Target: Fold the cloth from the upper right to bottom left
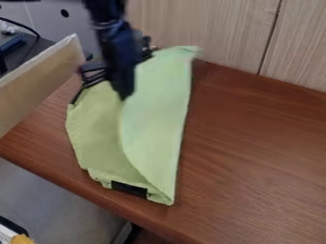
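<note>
Green cloth (pixel 156 119) on surface (pixel 255 157), paler side partly folded over. My arm (pixel 115 52) is above its upper end; can't tell whether jaws grip or gape. I'd sweep low toward bottom left, laying the fold flat without dragging the underlayer.

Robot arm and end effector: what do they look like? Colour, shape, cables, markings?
Arm: black with a dark blue tinge, a chunky, narrow column ending in a rounded tip. End effector: also black, with thin, ribbed, open-framed parts jutting out on either side of the column. Can't make out any markings, or a cable attached to either.
</note>
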You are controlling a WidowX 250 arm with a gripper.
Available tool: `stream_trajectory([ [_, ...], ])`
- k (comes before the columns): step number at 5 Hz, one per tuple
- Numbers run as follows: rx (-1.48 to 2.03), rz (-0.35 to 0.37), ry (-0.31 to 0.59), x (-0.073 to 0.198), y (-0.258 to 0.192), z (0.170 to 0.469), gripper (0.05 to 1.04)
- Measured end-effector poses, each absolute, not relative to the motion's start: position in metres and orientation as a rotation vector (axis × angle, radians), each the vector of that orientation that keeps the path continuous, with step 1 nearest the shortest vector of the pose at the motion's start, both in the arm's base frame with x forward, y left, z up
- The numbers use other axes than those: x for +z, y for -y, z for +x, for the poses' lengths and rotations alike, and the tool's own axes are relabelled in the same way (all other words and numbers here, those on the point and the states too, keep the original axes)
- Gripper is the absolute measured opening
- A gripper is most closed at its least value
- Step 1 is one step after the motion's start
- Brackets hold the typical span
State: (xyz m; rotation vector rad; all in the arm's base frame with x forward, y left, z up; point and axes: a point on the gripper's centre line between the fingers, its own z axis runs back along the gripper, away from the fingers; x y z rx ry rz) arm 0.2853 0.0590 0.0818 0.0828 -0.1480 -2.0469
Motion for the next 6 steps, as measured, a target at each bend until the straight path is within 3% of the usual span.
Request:
stream_trajectory([
  [2,-1.955,0.049,0.133,0.063,-0.089,0.250,0.057],
  [3,-1.941,0.062,0.166,0.041,-0.103,0.240,0.056],
  [4,-1.926,0.022,0.145,0.010,-0.111,0.229,0.056],
  [5,-1.913,0.024,0.136,-0.001,-0.120,0.225,0.077],
  [6,-1.902,0.015,0.135,-0.004,-0.122,0.227,0.227],
])
